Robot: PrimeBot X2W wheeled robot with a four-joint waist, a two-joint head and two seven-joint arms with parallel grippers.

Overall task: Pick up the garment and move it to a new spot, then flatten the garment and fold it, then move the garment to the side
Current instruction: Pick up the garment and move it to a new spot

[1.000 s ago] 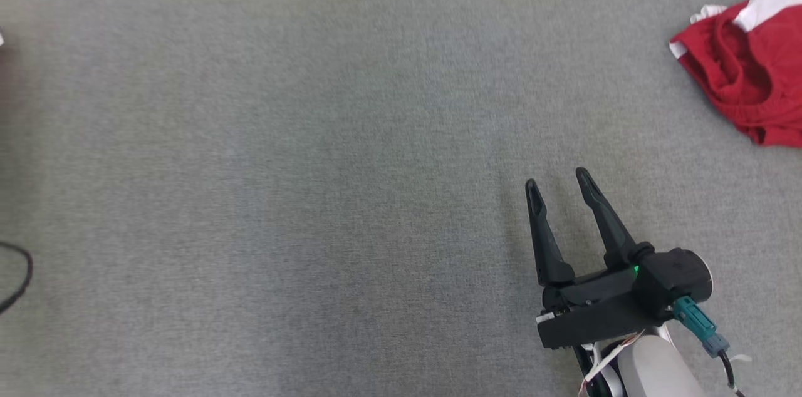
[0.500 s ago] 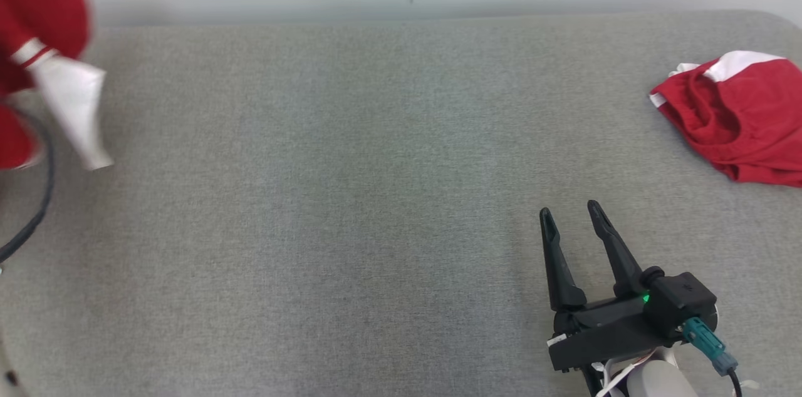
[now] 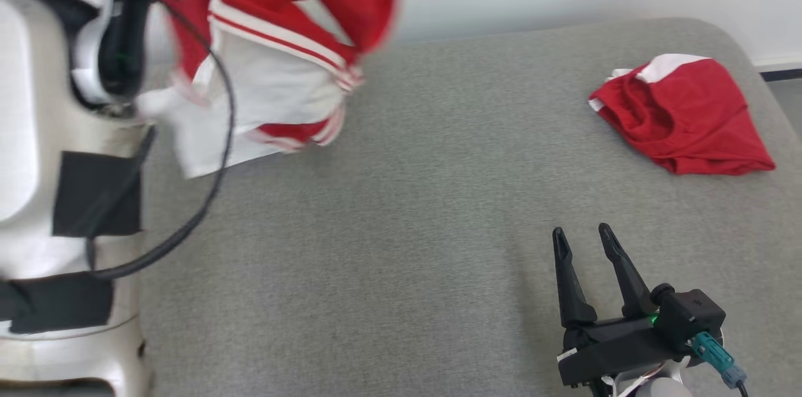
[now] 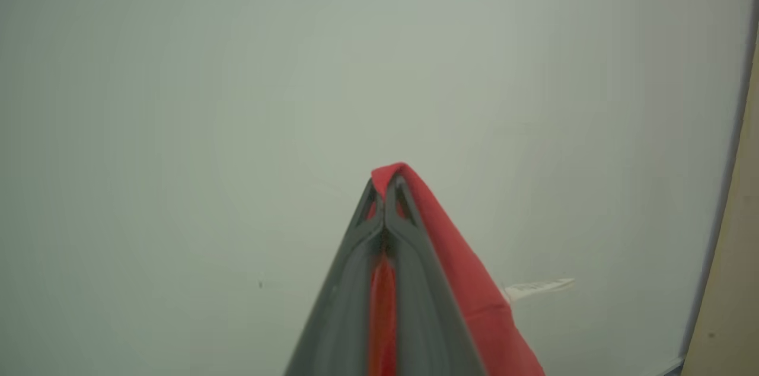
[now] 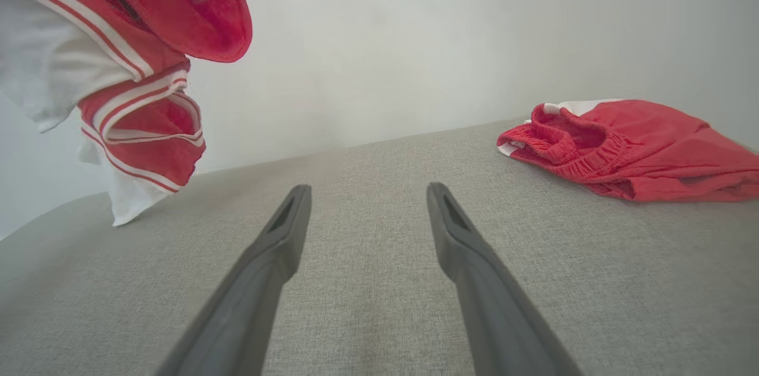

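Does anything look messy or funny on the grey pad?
Yes. The red shorts lie crumpled, waistband bunched, at the far right end of the grey pad. The red-and-white garment dangles bunched in the air over the left end, pinched in the left pincer, not laid flat.

Head camera high above, one camera on each wrist.
The head view looks steeply down on the grey tabletop (image 3: 401,228); the right wrist view skims low across it toward the pale wall (image 5: 379,38), which the left wrist view faces. Head and right wrist views share the hanging garment (image 3: 269,77) and the red shorts (image 3: 689,121).
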